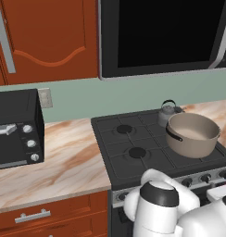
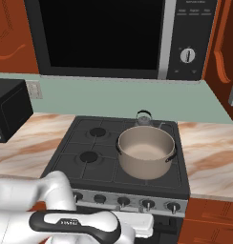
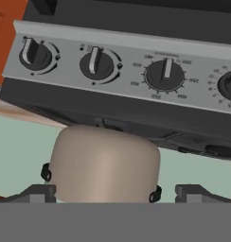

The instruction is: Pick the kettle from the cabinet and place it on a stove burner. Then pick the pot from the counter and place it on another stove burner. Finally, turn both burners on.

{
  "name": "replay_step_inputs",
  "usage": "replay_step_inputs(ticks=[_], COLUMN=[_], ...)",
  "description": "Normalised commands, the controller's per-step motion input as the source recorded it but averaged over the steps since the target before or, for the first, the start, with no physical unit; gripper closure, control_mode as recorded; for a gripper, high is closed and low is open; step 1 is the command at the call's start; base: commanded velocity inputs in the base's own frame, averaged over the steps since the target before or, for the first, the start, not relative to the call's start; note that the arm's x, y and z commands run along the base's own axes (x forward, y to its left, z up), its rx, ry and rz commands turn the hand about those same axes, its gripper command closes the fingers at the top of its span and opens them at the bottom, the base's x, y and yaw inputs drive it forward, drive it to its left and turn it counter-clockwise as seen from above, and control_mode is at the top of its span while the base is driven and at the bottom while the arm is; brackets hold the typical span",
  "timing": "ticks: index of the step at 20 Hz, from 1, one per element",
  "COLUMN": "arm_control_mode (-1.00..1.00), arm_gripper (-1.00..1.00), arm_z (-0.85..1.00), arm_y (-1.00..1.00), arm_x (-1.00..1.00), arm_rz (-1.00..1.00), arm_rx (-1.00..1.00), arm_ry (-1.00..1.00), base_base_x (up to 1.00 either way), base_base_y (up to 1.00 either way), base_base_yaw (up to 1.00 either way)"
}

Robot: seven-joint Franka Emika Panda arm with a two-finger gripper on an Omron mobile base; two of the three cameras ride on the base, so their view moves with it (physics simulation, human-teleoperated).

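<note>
The wide grey-beige pot (image 1: pixel 193 134) (image 2: pixel 146 152) stands on the front right burner of the black cooktop (image 1: pixel 115 139). Behind it the small grey kettle (image 1: pixel 168 111) (image 2: pixel 143 117) sits on the back right burner, partly hidden by the pot. The two left burners (image 1: pixel 124 129) (image 2: pixel 88 156) are bare. My gripper (image 3: pixel 116 194) is open and empty, low in front of the stove. The hand view, rolled over, has the silver knob panel with several dark knobs (image 3: pixel 96 64) above and the pot (image 3: pixel 105 163) between the fingertips (image 3: pixel 39 193). The cabinet (image 1: pixel 50 37) door is shut.
A black toaster oven (image 1: pixel 15 129) stands on the marble counter (image 1: pixel 64 162) left of the stove. A black microwave (image 2: pixel 113 38) hangs over the cooktop. Drawers (image 1: pixel 40 215) run under the counter. More counter (image 2: pixel 209 157) lies right of the stove.
</note>
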Motion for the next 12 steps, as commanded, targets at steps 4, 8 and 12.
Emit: replay_step_inputs(ticks=[4, 8, 12], arm_control_mode=[-1.0, -1.0, -1.0], arm_gripper=[-1.0, -1.0, -1.0], arm_z=[-0.22, -0.14, -0.12], arm_y=[-0.01, -0.14, -0.23], arm_x=[0.14, 0.14, 0.16], arm_rz=[0.0, 0.0, 0.0], arm_rx=[0.0, 0.02, 0.03], arm_ry=[-0.02, -0.02, -0.01], base_base_x=[0.0, 0.0, 0.0], base_base_y=[0.0, 0.0, 0.0], base_base_yaw=[0.0, 0.0, 0.0])
